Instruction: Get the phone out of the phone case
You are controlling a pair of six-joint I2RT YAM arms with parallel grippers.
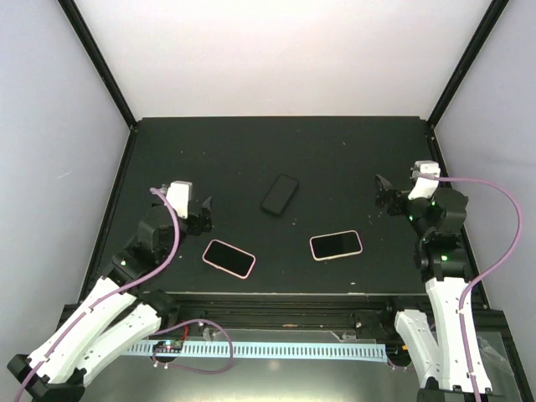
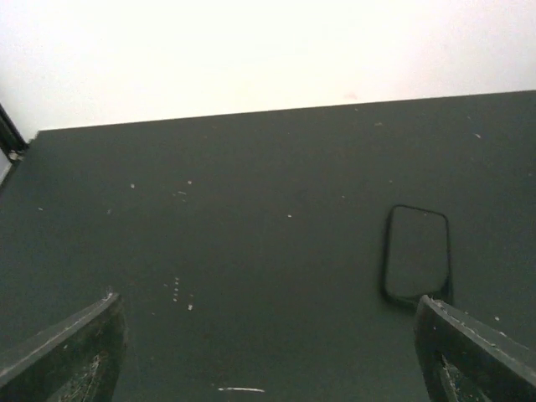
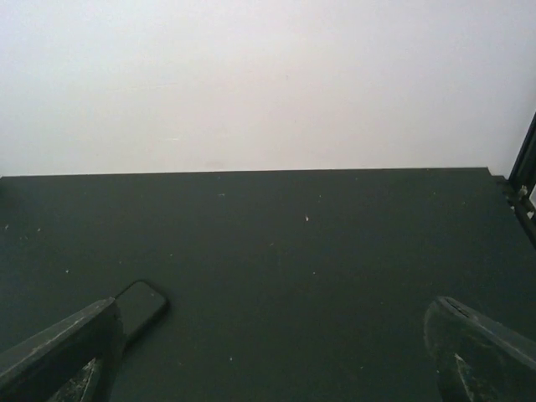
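Two flat phones with dark screens and pink case rims lie on the black table (image 1: pixel 251 151): one at the front left (image 1: pixel 229 258), one at the front right (image 1: pixel 336 245). A plain black phone-shaped slab (image 1: pixel 280 194) lies at the middle; it also shows in the left wrist view (image 2: pixel 416 254) and, partly behind a finger, in the right wrist view (image 3: pixel 141 306). My left gripper (image 1: pixel 199 216) (image 2: pixel 268 368) is open and empty, just behind the left pink phone. My right gripper (image 1: pixel 383 197) (image 3: pixel 268 360) is open and empty, right of the right pink phone.
A black frame runs along the table's sides, with white walls behind and beside it. A cable rail (image 1: pixel 268 347) lies along the near edge between the arm bases. Bare table surface shows ahead of both grippers.
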